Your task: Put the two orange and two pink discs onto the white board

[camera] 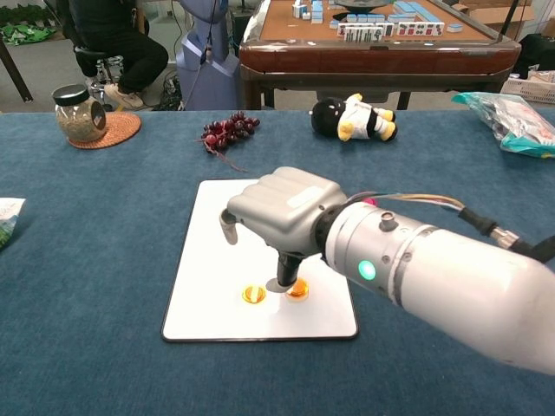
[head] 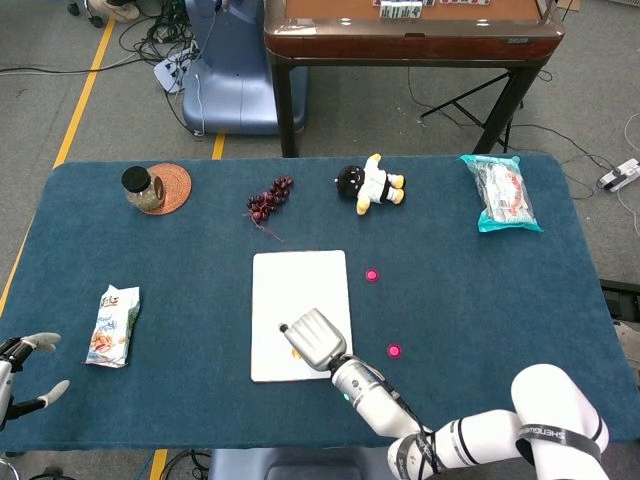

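Observation:
The white board lies mid-table. Two orange discs rest side by side on its near part. My right hand hovers just above them, knuckles up, its thumb hanging between the discs and its fingers parted, holding nothing. In the head view only a sliver of one orange disc shows beside the hand. Two pink discs lie on the blue cloth right of the board. My left hand sits at the table's near left corner with fingers spread and nothing in it.
A snack packet lies left of the board. At the back are a jar on a wicker coaster, a grape bunch, a plush doll and a teal bag. A mahjong table stands behind.

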